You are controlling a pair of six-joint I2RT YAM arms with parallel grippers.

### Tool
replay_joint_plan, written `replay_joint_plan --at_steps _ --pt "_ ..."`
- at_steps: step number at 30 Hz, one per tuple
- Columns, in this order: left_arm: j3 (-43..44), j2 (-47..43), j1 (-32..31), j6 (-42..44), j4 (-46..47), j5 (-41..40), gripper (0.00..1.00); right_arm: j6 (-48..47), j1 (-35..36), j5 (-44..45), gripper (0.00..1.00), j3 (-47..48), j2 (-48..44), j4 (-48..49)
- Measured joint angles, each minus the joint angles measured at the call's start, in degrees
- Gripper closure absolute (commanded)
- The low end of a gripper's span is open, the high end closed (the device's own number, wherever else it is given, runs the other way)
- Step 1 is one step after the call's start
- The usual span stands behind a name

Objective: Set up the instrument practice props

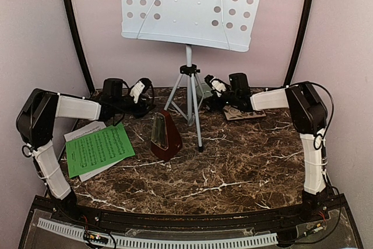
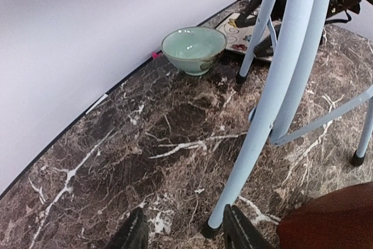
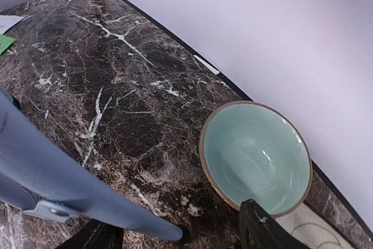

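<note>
The white hole-punched music-stand desk point(image 1: 192, 7) stands on pale tripod legs point(image 1: 189, 100) at the back middle. The dark red-brown metronome point(image 1: 165, 135) stands in front of the legs. A green music sheet point(image 1: 99, 148) lies on a white sheet point(image 1: 81, 132) at the left. My left gripper point(image 1: 143, 91) is open by the left tripod leg. In the left wrist view that leg's foot point(image 2: 211, 228) sits between the open fingers point(image 2: 186, 234), close to the right one. My right gripper point(image 1: 213, 86) is open. In the right wrist view point(image 3: 180, 237) a leg point(image 3: 70, 185) crosses between its fingers.
A small pale-green bowl point(image 2: 193, 48) sits near the back wall, close to my right gripper's finger point(image 3: 262, 228). A flower-patterned tile point(image 1: 245, 112) lies under the right arm. The pale wall runs along the table's straight back edge.
</note>
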Motion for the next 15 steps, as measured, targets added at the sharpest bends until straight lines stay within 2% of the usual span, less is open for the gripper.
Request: replay_joint_plan --at_steps 9,15 --pt "3.4 -3.6 0.0 -1.5 -2.8 3.3 0.55 10.7 0.6 -1.1 0.24 -15.9 -16.6 5.0" --pt "8.6 -3.6 -1.2 0.7 -8.3 6.0 0.55 19.5 6.1 -3.4 0.2 -25.7 -24.6 7.8"
